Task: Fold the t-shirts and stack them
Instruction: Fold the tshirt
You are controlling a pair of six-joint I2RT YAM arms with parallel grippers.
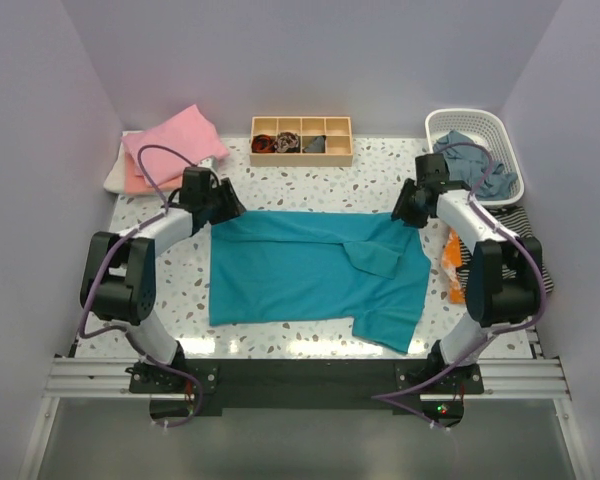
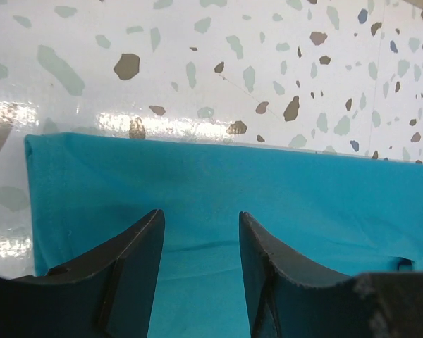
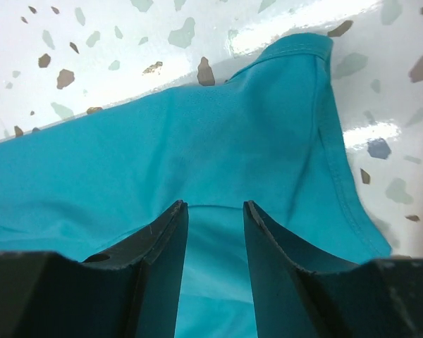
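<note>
A wooden tray (image 1: pixel 301 159) at the back has little boxes with small dark things I cannot make out. A white basket (image 1: pixel 470 113) holds blue-grey cloth (image 1: pixel 472 165). The teal t-shirt (image 1: pixel 300 270) lies flat in the middle of the table (image 1: pixel 310 195), one sleeve folded in. The left gripper (image 2: pixel 201 213) and right gripper (image 3: pixel 215 204) hang over its far edge, fingers apart, holding nothing.

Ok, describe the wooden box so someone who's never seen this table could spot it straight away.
Look along the far edge of the speckled table, by the back wall. Between the pink folded shirts on the left and the white basket on the right sits the wooden box. It alone is low, tan and split into small compartments.
</note>
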